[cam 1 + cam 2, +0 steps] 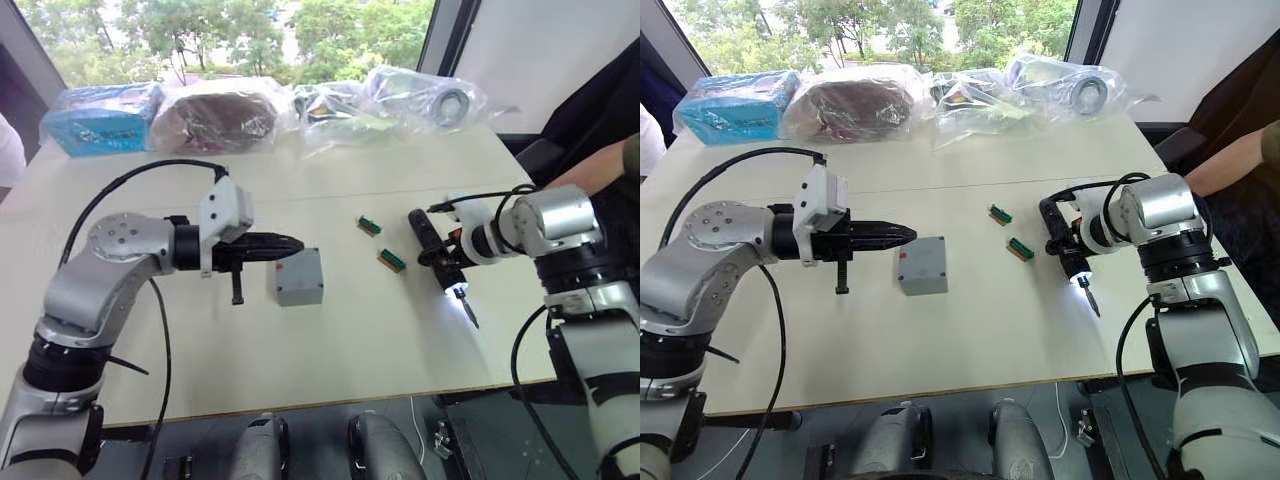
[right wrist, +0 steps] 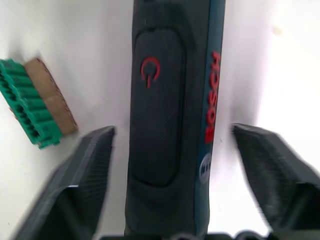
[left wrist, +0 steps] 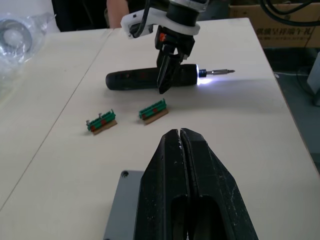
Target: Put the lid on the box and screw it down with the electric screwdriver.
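Grey square box (image 1: 922, 266) sits upright mid-table with the lid (image 1: 299, 266) closed on top, flush, small red mark near one corner. Electric screwdriver (image 1: 437, 256), slim and black with red lettering, lies flat on table well apart from box, tip light on, bit (image 3: 220, 72) exposed.

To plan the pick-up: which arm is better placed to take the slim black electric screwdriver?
The right: its end effector is open astride the slim black electric screwdriver; the shut left end effector is over the grey plastic box.

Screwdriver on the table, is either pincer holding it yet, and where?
No. The right pincer is open astride the screwdriver; the left pincer is shut, empty.
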Controlling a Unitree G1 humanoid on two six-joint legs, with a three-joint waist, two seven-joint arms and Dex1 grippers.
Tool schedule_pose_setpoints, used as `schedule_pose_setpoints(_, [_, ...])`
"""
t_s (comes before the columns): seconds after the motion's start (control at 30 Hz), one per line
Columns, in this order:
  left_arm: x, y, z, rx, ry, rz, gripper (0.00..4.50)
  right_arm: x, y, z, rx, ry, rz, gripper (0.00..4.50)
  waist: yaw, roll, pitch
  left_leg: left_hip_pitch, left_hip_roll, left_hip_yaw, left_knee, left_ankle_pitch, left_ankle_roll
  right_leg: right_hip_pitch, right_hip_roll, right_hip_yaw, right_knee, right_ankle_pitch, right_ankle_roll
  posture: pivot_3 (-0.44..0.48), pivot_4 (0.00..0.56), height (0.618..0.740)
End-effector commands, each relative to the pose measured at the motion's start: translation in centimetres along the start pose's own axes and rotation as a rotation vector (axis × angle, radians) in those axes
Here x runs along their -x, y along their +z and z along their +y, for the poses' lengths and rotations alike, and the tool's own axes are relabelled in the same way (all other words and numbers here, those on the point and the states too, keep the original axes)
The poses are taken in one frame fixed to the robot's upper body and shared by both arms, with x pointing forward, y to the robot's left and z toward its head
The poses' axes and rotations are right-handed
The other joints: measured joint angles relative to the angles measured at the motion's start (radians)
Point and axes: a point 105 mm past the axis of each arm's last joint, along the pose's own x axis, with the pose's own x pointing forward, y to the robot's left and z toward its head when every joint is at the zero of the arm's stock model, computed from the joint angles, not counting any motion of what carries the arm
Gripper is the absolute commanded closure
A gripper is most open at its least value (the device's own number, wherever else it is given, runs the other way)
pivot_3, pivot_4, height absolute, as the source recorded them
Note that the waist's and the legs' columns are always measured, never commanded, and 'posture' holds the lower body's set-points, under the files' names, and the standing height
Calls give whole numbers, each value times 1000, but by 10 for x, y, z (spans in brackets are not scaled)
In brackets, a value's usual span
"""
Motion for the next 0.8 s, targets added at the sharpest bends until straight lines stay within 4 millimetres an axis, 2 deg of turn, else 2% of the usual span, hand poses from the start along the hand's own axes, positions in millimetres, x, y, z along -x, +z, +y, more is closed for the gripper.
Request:
schedule_pose_setpoints(0.03, [11,2,2,-15,41,20,4500,18,28,-6,123,-67,-153,9,2,0,0,0,0,0,0,0,0,0,0,0,0,0,0,0,150,740])
schedule_pose_setpoints(0.13, [23,-17,7,8,78,98,4500,41,55,12,274,-40,-318,9,1,2,1,-1,0,0,0,0,0,-2,0,0,0,0,0,0,150,740])
schedule_pose_setpoints(0.23, [35,-39,11,40,99,176,4500,59,68,52,425,90,-486,9,-4,2,1,-1,1,0,-1,0,0,-3,1,0,1,0,0,0,150,740])
schedule_pose_setpoints(0.33, [42,-61,16,52,126,246,4500,65,55,89,560,231,-542,683,0,2,1,-1,2,-1,-3,0,0,-3,3,-1,1,0,0,0,150,740])
schedule_pose_setpoints(0.43, [41,-76,15,84,123,265,4500,55,38,118,587,331,-560,1561,4,1,1,-1,2,-1,-2,0,0,-2,2,-1,1,0,-1,0,150,740])
schedule_pose_setpoints(0.53, [36,-87,17,98,121,264,4500,41,21,136,602,387,-547,2751,6,1,1,-1,1,0,0,0,0,-2,0,-1,1,0,0,0,150,740])
schedule_pose_setpoints(0.63, [27,-91,22,102,131,244,4500,26,11,149,611,407,-534,4010,5,1,1,-2,1,0,2,0,0,-1,-1,-1,1,0,0,0,150,740])
schedule_pose_setpoints(0.67, [24,-92,23,102,132,241,4500,23,10,152,612,413,-531,4302,6,1,1,-2,1,0,3,0,0,-1,-1,-1,1,0,0,0,150,740])
schedule_pose_setpoints(0.7, [20,-94,23,97,129,241,4500,19,5,157,626,429,-520,4474,5,0,1,-2,1,0,5,0,0,0,-1,-1,2,0,0,0,150,740])
schedule_pose_setpoints(0.8, [9,-99,25,85,124,241,4500,7,-2,166,647,435,-496,4474,5,0,1,-1,0,-1,5,0,0,1,0,-2,2,0,0,0,150,740])
